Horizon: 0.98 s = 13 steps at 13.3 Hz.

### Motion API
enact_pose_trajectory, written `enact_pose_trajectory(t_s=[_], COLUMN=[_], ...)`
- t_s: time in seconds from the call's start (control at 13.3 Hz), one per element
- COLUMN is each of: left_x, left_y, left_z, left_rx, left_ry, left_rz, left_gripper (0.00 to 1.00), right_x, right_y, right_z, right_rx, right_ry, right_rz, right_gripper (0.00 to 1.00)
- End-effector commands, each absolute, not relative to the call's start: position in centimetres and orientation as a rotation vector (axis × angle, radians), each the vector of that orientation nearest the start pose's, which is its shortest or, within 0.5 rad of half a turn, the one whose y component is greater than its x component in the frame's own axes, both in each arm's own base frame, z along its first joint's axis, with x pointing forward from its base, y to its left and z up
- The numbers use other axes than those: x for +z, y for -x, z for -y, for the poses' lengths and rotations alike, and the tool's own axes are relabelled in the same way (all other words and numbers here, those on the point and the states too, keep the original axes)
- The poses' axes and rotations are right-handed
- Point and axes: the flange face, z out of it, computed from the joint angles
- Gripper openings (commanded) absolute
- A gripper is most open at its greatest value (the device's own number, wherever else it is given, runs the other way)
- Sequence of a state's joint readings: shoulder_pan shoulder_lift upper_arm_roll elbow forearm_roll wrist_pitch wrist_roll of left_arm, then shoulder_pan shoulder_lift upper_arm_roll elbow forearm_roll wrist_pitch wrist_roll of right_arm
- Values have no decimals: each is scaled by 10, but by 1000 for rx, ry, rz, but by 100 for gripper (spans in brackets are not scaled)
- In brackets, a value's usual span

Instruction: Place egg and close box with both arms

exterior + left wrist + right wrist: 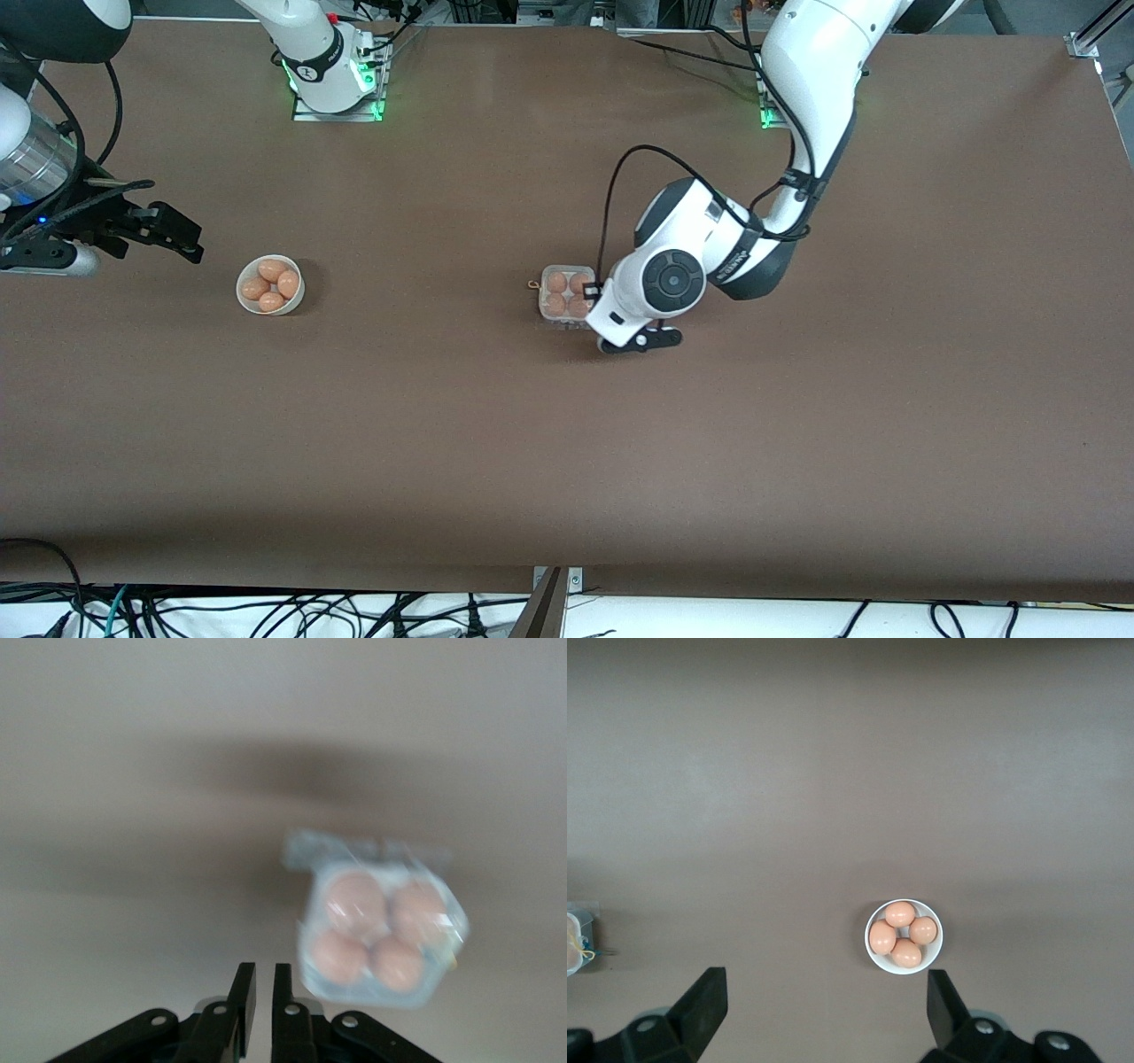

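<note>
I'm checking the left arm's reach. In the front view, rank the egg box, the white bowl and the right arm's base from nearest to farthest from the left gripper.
From the left gripper:
1. Box, right beside it.
2. Right arm's base, at the table's top edge.
3. Bowl, toward the right arm's end; close to the base's distance, so these two are hard to separate.

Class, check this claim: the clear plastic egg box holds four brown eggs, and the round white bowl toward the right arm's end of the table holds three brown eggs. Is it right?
One detail is wrong. The round white bowl holds four brown eggs, not three; the right wrist view shows them plainly. The clear plastic egg box does hold four, and the bowl does sit toward the right arm's end of the table.
</note>
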<state>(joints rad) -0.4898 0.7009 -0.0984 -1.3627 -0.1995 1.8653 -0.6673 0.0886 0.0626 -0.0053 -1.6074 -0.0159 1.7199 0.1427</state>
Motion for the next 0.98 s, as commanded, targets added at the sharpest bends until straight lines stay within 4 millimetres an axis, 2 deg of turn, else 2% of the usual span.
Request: enact_pose_trajectory(t_s=[0.0, 0.08, 0.23, 0.38, 0.45, 0.6, 0.68, 0.75, 0.83, 0.9], left_x=[350, 370, 389, 395, 400, 402, 404, 427, 444, 453], left_y=[-626, -640, -660, -669, -668, -678, -682, -686, -690, -692], left_z=[342, 329, 296, 251, 240, 204, 189, 177, 146, 125], left_rx=[298, 230, 172, 180, 208, 220, 203, 130, 97, 87], left_ry=[3153, 3162, 3132, 3054, 3042, 3031, 3009, 3002, 2994, 3003], left_rz=[381, 418, 470, 341, 247, 224, 242, 251, 299, 324], left_gripper=[41, 49, 65, 71, 75, 86, 87, 95, 100, 100], right_x=[589, 589, 589, 588, 589, 589, 589, 589, 589, 589], right_y=[-583, -583, -584, -584, -584, -584, -584, -584, -584, -584], right_z=[-46, -46, -46, -46, -47, -46, -47, -46, -46, -47], right_rx=[-95, -95, -97, -95, -97, -97, -97, -97, -97, -97], right_ry=[3154, 3154, 3154, 3154, 3154, 3154, 3152, 3154, 3154, 3154], right_rz=[-71, -71, -71, -71, -69, -71, -66, -68, -71, -69], right_gripper=[100, 100, 100, 100, 100, 100, 100, 100, 100, 100])
